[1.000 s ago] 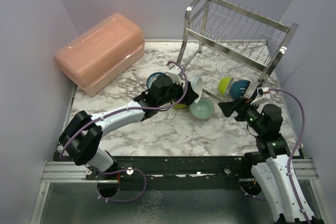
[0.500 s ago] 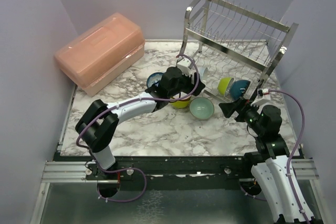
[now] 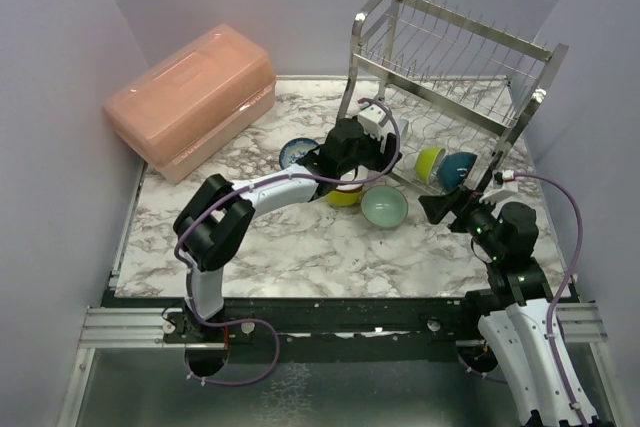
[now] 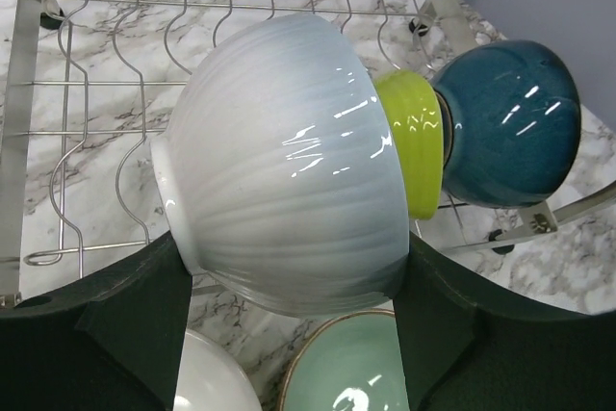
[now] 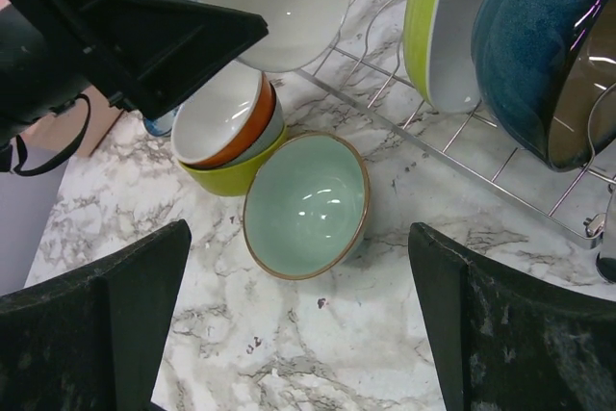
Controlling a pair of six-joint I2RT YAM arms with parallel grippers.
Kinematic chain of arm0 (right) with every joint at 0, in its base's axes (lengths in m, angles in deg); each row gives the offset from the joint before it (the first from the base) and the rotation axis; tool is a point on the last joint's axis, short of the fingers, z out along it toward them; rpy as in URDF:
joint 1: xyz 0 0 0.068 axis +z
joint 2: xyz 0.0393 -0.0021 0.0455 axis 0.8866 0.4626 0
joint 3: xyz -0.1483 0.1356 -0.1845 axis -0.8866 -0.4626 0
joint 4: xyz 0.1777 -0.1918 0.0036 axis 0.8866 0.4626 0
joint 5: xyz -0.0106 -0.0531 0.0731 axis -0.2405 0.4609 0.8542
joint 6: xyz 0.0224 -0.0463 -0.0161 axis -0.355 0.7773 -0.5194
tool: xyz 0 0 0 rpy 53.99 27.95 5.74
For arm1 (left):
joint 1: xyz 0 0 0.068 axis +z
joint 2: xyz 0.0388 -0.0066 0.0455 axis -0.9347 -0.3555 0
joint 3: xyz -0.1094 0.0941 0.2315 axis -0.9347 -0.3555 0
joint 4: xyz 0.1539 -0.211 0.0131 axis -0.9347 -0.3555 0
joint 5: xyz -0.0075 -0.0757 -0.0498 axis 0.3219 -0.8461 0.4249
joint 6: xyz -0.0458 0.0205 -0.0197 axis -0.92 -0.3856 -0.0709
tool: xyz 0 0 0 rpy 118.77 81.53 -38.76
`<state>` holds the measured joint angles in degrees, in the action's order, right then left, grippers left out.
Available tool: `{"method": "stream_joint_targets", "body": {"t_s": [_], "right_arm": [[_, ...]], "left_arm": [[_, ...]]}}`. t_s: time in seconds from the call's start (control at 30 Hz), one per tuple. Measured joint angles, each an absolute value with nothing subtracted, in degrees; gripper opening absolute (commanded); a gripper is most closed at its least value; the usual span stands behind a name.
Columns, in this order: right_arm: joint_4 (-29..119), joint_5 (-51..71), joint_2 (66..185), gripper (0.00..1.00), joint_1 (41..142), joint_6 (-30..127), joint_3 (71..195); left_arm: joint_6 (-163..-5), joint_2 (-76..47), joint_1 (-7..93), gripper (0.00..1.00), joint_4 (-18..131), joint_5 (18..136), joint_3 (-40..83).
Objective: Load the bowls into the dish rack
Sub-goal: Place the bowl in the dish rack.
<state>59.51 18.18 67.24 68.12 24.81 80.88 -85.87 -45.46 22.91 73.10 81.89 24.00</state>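
Nearest me, the right gripper [image 3: 438, 209] hangs with its jaws spread wide and empty, pointing at the mint bowl [image 3: 384, 209] on the marble table [image 3: 300, 257]. Beyond it, the left gripper [image 3: 373, 137] clamps a white ribbed bowl [image 4: 289, 180] tipped on its side. Just behind is the dish rack [image 3: 450, 42], where a lime bowl [image 4: 416, 151] and a teal bowl [image 4: 505, 122] stand on edge on the lower shelf, to the white bowl's right. I judge the free slots lie ahead and to the left.
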Motion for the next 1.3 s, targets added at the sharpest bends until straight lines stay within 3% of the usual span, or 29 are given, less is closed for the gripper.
{"method": "stream_joint_targets", "body": {"t_s": [0.53, 1.3], "right_arm": [[59.49, 18.25, 66.65, 1.00, 68.12, 24.88, 80.86], [59.82, 18.23, 66.67, 1.00, 68.12, 24.86, 80.86]], "left_arm": [[-73.09, -50.92, 22.91, 0.00, 74.41, 79.77, 27.93], [-69.26, -58.57, 22.93, 0.00, 75.92, 77.80, 34.38]]}}
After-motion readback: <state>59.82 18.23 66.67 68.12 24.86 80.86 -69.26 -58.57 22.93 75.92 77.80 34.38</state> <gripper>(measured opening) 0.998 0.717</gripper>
